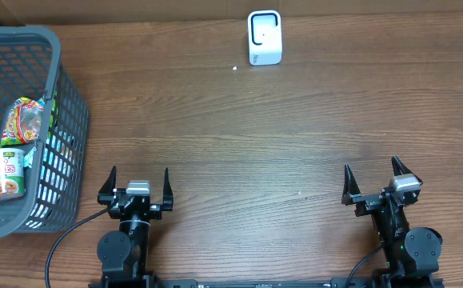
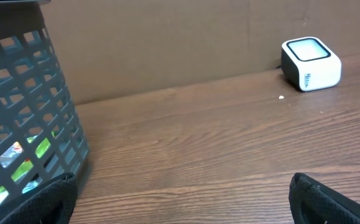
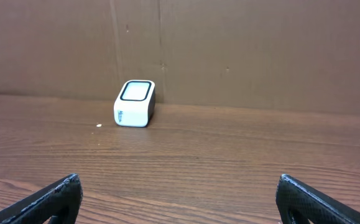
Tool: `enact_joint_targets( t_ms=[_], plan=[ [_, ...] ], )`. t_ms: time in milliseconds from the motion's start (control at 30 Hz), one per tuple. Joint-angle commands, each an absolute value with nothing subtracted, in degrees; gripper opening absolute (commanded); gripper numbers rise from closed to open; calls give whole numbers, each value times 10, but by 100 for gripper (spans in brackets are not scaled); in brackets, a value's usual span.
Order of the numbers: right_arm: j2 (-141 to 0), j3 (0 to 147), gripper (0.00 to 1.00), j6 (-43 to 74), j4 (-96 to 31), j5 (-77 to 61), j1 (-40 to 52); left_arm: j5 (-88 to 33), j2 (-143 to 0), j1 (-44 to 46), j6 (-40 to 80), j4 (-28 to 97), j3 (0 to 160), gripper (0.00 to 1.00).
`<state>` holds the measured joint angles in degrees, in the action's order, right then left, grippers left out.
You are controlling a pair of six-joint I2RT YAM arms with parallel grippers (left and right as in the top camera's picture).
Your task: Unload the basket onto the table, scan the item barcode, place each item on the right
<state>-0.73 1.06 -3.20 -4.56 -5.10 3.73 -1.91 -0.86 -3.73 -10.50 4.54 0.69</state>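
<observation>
A white barcode scanner (image 1: 264,38) with a dark window stands at the far edge of the wooden table; it also shows as the scanner (image 2: 311,63) and the scanner (image 3: 135,103). A cup noodle (image 1: 3,173) and a colourful snack packet (image 1: 25,120) lie inside the grey basket (image 1: 71,104) at the left. My left gripper (image 1: 139,178) rests open near the front edge, just right of the basket, with nothing between its fingers. My right gripper (image 1: 373,174) stands open at the front right, also holding nothing. Both are far from the scanner.
The basket wall (image 2: 24,106) fills the left of the left wrist view. A brown cardboard wall (image 3: 229,50) backs the table behind the scanner. A small white speck (image 1: 234,68) lies on the wood left of the scanner.
</observation>
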Motion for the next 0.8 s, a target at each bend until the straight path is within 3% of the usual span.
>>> enact_joint_targets(
  t_ms=[0, 400, 767],
  plan=[
    [-2, 5, 100, -30, -44, -48, 34, -13, -3, -34, -110, 44, 3, 100],
    [-2, 5, 100, -30, -44, -48, 34, -57, -3, -33, 4, 44, 6, 100],
    [-2, 5, 100, -30, -44, -48, 34, -76, -27, -33, 30, 171, 155, 100]
  ],
)
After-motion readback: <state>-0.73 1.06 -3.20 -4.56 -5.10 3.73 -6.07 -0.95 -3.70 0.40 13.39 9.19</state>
